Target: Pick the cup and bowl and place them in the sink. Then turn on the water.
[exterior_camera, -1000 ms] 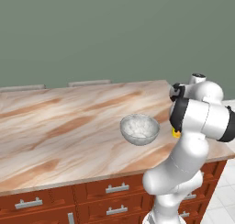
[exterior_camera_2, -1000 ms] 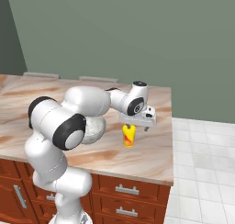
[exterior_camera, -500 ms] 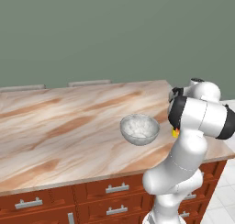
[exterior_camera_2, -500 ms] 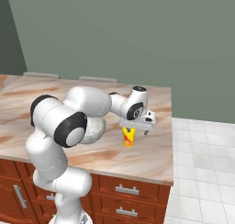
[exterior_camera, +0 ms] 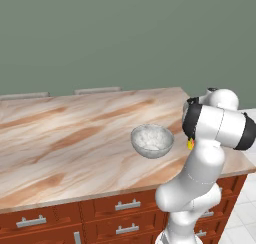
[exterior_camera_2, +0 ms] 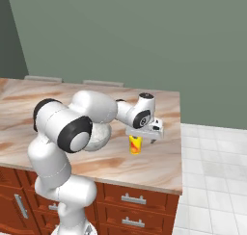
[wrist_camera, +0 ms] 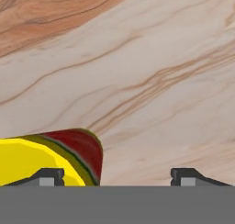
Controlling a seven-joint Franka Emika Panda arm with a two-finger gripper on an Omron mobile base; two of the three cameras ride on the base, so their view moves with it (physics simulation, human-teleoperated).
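You are on the first pick: the cup (exterior_camera_2: 135,144) stands upright on the marbled counter (exterior_camera_2: 159,169), right of centre in the right base view, directly under the gripper (exterior_camera_2: 144,137). In the hand view the cup (wrist_camera: 50,159) fills the lower left corner, overlapping the left fingertip (wrist_camera: 46,176), while the right fingertip sits far off at lower right with bare counter (wrist_camera: 137,58) between. Judgement: the fingers are spread apart and hold nothing, and the cup is off-centre toward one finger, not midway. Before you descend further, shift the hand so the cup sits midway between the tips; otherwise the near finger may land on the rim and tip this tall, narrow tumbler. Lower until the pads bracket the wall below the rim, then squeeze. In the left base view only a sliver of the cup (exterior_camera: 190,144) peeks out beside the forearm at centre right, so trust the hand view for alignment. The bowl (exterior_camera: 152,140) rests just beside it, centre frame, untouched; keep the elbow clear of it when you lift. I cannot locate the sink here; expect to drive after grasping.
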